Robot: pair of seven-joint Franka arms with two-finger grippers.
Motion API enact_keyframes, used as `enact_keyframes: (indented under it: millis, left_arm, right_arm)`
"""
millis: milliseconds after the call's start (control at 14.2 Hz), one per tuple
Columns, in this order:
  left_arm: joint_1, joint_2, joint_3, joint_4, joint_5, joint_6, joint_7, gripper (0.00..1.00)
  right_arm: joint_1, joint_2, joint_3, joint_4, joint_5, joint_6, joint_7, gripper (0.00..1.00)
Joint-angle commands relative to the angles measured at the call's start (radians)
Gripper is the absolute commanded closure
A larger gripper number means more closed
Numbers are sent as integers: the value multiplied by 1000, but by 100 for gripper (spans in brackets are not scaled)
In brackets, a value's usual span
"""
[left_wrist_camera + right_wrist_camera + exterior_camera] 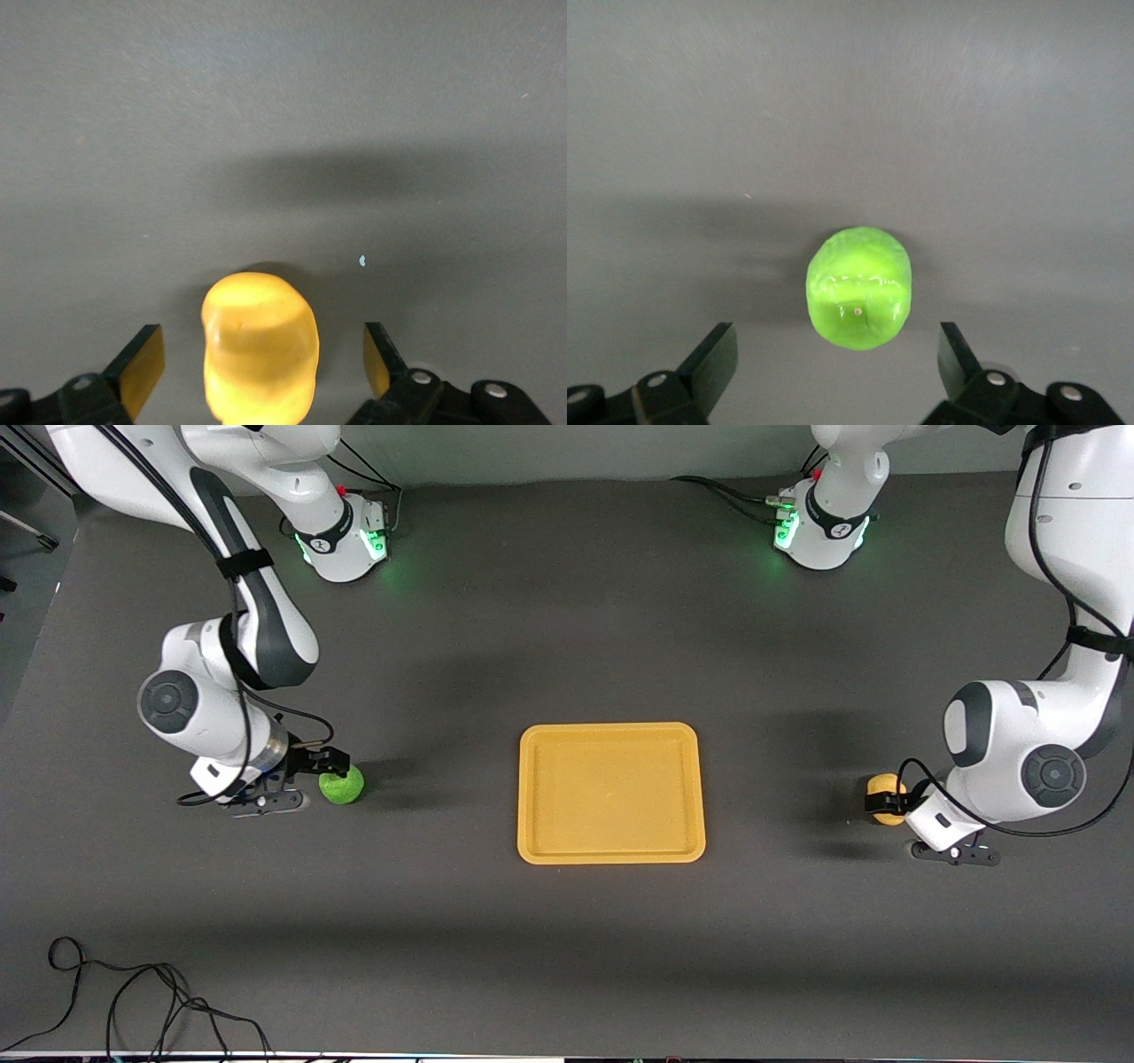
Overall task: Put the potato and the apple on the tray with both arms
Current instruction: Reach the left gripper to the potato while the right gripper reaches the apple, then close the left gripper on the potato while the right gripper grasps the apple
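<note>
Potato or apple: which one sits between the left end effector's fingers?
The potato, lumpy and yellow-orange, between the open left end effector. The round green apple is at the right one.

Right arm (257, 615) reaches down from its base, elbow bent, wrist low at its own end of the table. Right gripper (330, 772) sits some way above the surface, fingers (709, 363) spread wide, nothing touching the pads. Left arm (1036, 726) mirrors this pose at its end of the table, wrist low. Left gripper (886, 802) is likewise above the surface, fingers (142, 367) parted wide with clear gaps on both sides.
</note>
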Motion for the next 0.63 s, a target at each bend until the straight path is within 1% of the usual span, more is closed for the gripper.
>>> enact_keyframes:
  millis: [0, 211, 281, 352, 422, 492, 562]
  left_arm:
    - [3, -9, 0, -53, 18, 43, -11, 0]
    - [0, 1, 0, -53, 44, 52, -34, 1]
    - [0, 3, 0, -53, 44, 57, -36, 11]
    - [-2, 3, 0, -53, 44, 64, -40, 25]
    - [-3, 3, 0, -51, 44, 66, -57, 43]
    - [-6, 3, -2, -50, 44, 66, -77, 58]
    - [-6, 3, -2, -48, 44, 66, -77, 63]
  right_arm:
    - [-2, 55, -3, -10, 12, 69, 23, 0]
    - [-2, 115, -3, -11, 12, 115, 27, 0]
    - [-2, 133, -3, -11, 12, 144, 35, 0]
    - [-2, 150, -3, -11, 12, 151, 36, 0]
    - [-2, 155, -3, -11, 12, 155, 36, 2]
    - [-2, 161, -3, -11, 12, 155, 36, 14]
    - [-2, 163, -3, -10, 12, 155, 35, 35]
